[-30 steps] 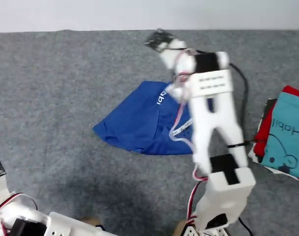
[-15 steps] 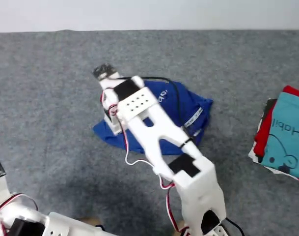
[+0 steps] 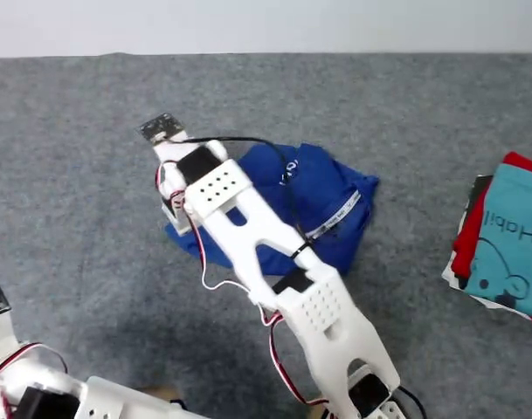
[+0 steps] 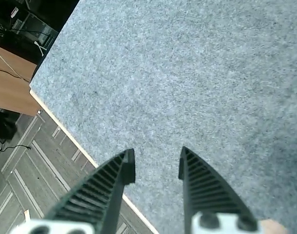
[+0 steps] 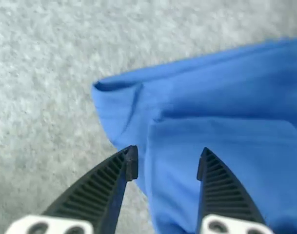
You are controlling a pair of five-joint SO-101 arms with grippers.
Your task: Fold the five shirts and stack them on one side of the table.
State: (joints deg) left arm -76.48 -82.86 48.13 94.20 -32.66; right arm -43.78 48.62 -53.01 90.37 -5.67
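Note:
A crumpled blue shirt (image 3: 322,196) lies mid-table on the grey mat. My right arm (image 3: 248,227) stretches across it from the front, its wrist above the shirt's left corner. In the right wrist view the right gripper (image 5: 168,165) is open just above that corner of the blue shirt (image 5: 226,112), one finger over the cloth, the other at its edge. A stack of folded shirts (image 3: 501,240), teal on top of red, rests at the right edge. My left gripper (image 4: 157,165) is open over bare mat near the table's edge, holding nothing.
The left arm's wrist is at the front left corner. Grey mat (image 3: 91,157) covers the whole table. The table's edge (image 4: 85,151) drops to a wooden floor with cables beside the left gripper.
My right arm has swung left across the blue shirt, from the shirt's back right to its left corner. The left arm has stayed still.

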